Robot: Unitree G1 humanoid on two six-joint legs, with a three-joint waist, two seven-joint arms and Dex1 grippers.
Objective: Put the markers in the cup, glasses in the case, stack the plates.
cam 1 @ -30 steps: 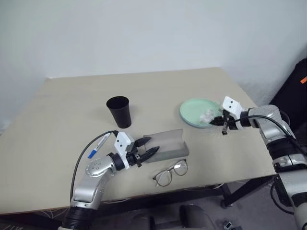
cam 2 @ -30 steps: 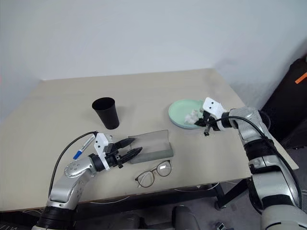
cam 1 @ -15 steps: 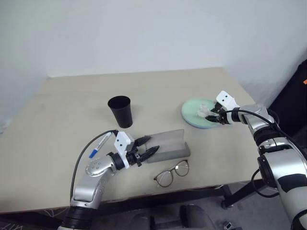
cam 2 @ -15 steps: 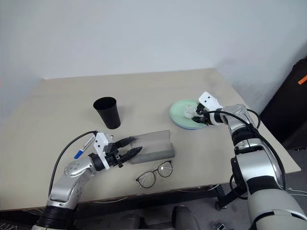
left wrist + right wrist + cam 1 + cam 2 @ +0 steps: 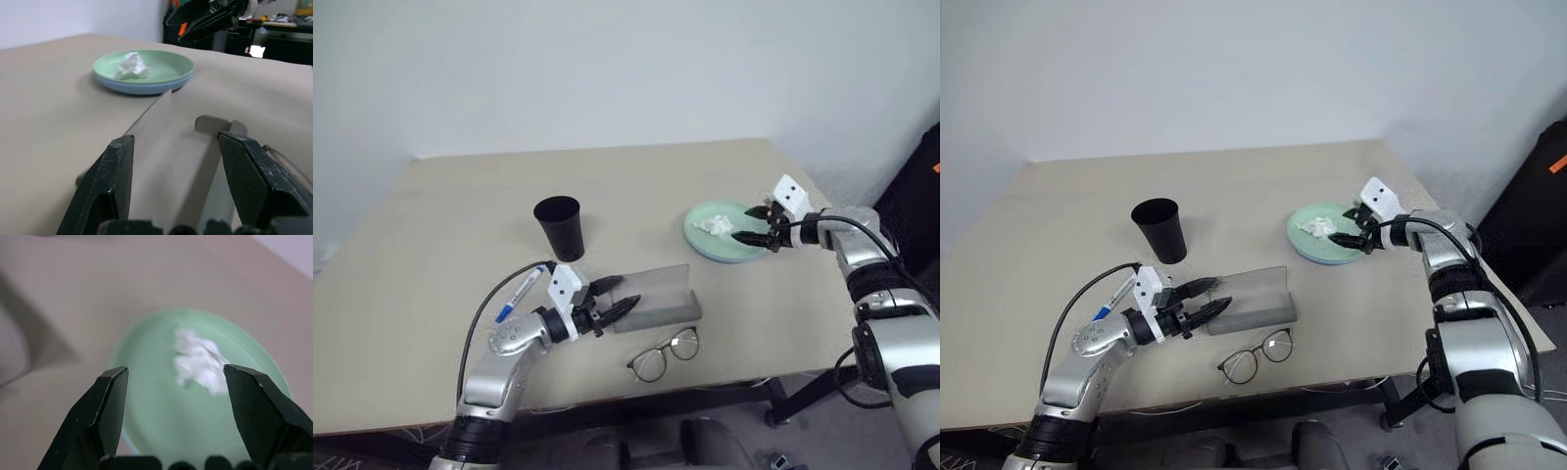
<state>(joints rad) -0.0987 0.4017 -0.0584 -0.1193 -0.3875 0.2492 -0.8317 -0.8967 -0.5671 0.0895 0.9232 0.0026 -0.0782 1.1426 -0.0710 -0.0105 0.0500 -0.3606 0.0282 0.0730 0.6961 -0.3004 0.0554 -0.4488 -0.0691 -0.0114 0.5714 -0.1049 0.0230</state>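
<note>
Right gripper [image 5: 753,224] hovers over the plates [image 5: 700,240], fingers spread; left gripper [image 5: 613,299] level, fingers spread.

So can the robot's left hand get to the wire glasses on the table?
Probably yes: the open left gripper hovers by the grey case, and the thin dark wire-framed glasses lie just beside it with nothing between.

blue plate [image 5: 142,88]: largely covered by the mint plate [image 5: 161,68] stacked on it; rim alone showed.
blue-ended marker [image 5: 519,295]: partly hidden behind the left arm.
case [image 5: 656,294]: interior empty.
</note>
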